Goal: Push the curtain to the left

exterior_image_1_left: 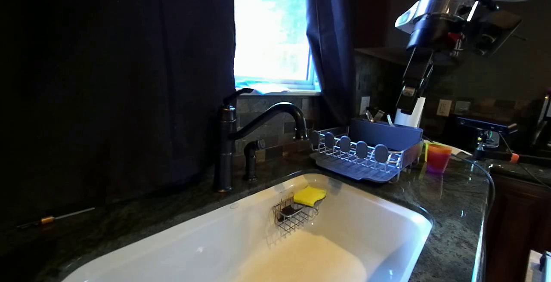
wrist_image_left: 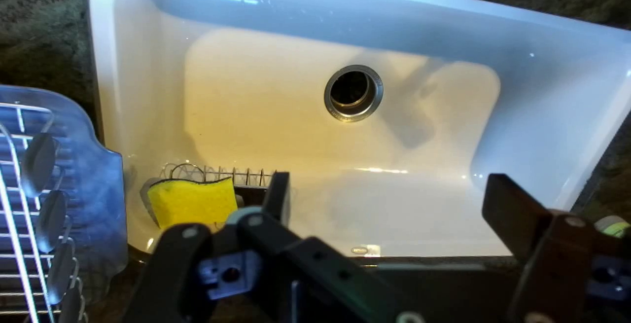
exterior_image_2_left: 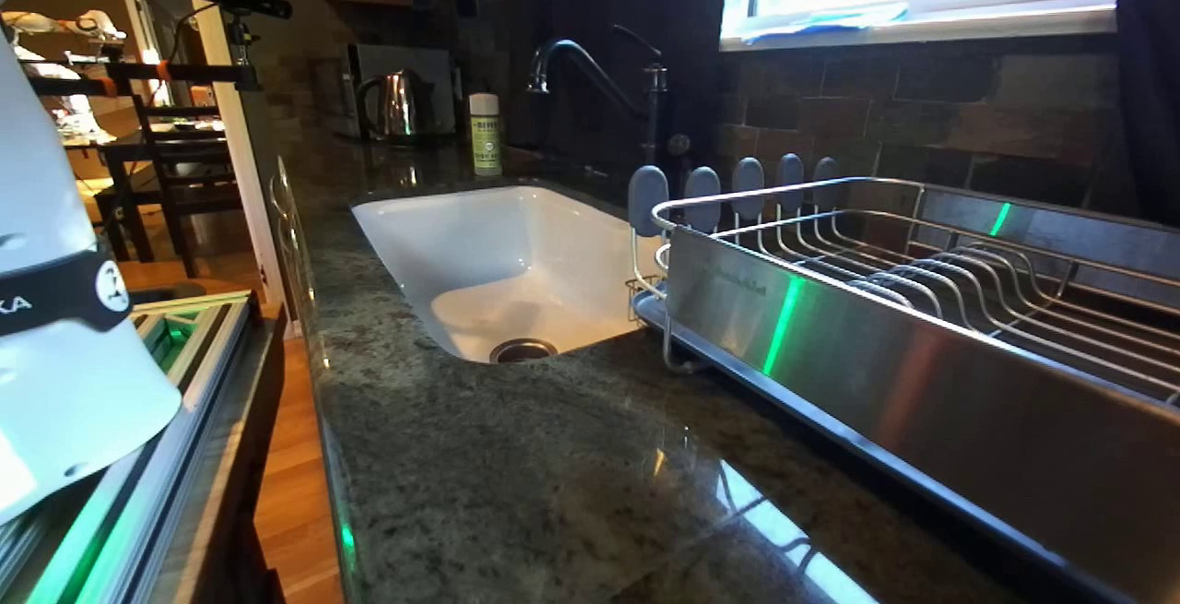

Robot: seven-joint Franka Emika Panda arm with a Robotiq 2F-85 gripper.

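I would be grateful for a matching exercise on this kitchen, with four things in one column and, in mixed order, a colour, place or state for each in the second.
Things
1. Large curtain
2. Sponge
3. Kettle
4. End effector

Descriptions
A. Yellow, inside the sink
B. Jaws apart
C. Very dark, hanging beside the window
D. Shiny silver

Right pairs: 1-C, 2-A, 3-D, 4-B
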